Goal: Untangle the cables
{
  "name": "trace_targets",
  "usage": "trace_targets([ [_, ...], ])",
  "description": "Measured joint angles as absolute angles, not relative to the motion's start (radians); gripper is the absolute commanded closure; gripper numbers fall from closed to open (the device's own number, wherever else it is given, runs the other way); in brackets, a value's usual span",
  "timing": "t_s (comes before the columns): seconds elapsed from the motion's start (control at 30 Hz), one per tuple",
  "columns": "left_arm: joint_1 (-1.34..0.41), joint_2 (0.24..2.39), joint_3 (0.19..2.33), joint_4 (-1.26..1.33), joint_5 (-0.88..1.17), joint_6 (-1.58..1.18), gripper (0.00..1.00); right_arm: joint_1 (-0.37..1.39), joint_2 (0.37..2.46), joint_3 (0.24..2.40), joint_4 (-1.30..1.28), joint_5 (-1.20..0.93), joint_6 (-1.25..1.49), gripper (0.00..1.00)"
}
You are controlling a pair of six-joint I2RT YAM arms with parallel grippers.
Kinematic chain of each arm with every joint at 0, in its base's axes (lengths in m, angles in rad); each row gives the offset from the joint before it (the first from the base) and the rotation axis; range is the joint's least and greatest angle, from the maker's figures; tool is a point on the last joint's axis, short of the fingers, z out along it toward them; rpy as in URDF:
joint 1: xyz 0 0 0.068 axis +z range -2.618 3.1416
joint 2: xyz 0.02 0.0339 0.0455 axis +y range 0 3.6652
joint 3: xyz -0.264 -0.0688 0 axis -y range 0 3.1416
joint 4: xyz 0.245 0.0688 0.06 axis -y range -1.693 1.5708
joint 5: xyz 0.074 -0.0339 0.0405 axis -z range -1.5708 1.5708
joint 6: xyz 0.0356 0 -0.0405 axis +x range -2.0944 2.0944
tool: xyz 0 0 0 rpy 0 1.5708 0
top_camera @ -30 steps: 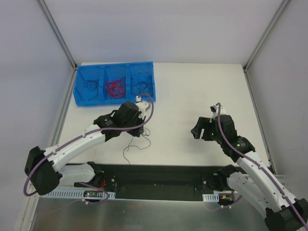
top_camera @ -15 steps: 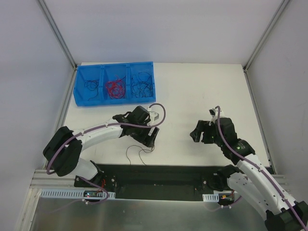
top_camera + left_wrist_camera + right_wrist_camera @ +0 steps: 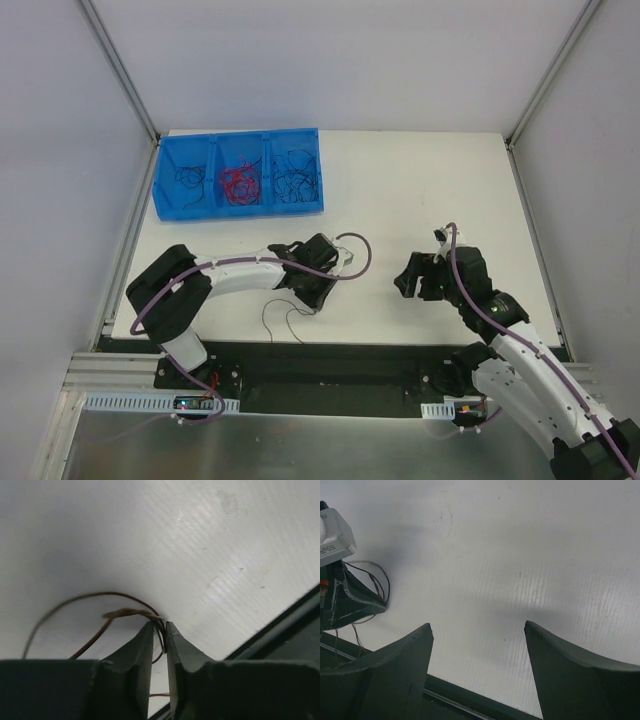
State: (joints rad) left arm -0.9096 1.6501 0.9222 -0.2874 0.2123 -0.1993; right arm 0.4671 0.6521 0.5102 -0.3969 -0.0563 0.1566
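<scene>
dark thin cables (image 3: pixel 127 612) running between left gripper (image 3: pixel 159 625) fingers, barely apart, right gripper (image 3: pixel 477 625) wide apart

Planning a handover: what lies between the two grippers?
Only bare white table lies between the left gripper and the right gripper, as the top view shows.

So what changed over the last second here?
The left gripper moved from beside the blue bin rightward toward the near edge; the loose cable strand shifted with it, and lies between its nearly closed jaws. The right gripper stayed open, in place; bin unchanged.
</scene>
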Motion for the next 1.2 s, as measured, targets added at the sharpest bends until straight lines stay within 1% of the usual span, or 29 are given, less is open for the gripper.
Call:
trace_targets([
  [0.03,-0.915,1.653,0.923,-0.287,0.183,-0.201,1.0,0.467,0.648,0.507,-0.4,-0.056,0.157,0.24],
  [0.23,-0.923,1.588,0.901,-0.319,-0.034,-0.191,1.0,0.467,0.618,0.504,-0.405,-0.047,0.157,0.24],
  [0.33,-0.85,1.475,0.888,-0.35,-0.072,-0.176,1.0,0.467,0.608,0.504,-0.405,-0.045,0.156,0.24],
  [0.4,-0.727,1.361,0.885,-0.354,-0.06,-0.167,1.0,0.467,0.607,0.504,-0.405,-0.043,0.156,0.24],
  [0.5,-0.49,1.18,0.901,-0.349,-0.051,-0.144,1.0,0.467,0.608,0.504,-0.405,-0.043,0.156,0.24],
  [0.6,-0.313,1.106,0.974,-0.352,-0.02,-0.113,1.0,0.467,0.61,0.504,-0.404,-0.043,0.155,0.23],
  [0.7,-0.154,1.141,1.114,-0.354,0.027,-0.084,1.0,0.467,0.617,0.504,-0.4,-0.043,0.155,0.24],
  [0.77,-0.08,1.192,1.205,-0.349,0.046,-0.069,1.0,0.467,0.627,0.504,-0.398,-0.045,0.155,0.24],
  [0.87,0.017,1.318,1.372,-0.334,0.075,-0.057,1.0,0.467,0.643,0.504,-0.397,-0.05,0.153,0.24],
  [1.03,0.099,1.524,1.627,-0.326,0.08,-0.029,1.0,0.467,0.65,0.504,-0.396,-0.055,0.152,0.23],
  [1.2,0.12,1.66,1.797,-0.319,0.099,-0.009,1.0,0.466,0.675,0.504,-0.391,-0.059,0.152,0.23],
])
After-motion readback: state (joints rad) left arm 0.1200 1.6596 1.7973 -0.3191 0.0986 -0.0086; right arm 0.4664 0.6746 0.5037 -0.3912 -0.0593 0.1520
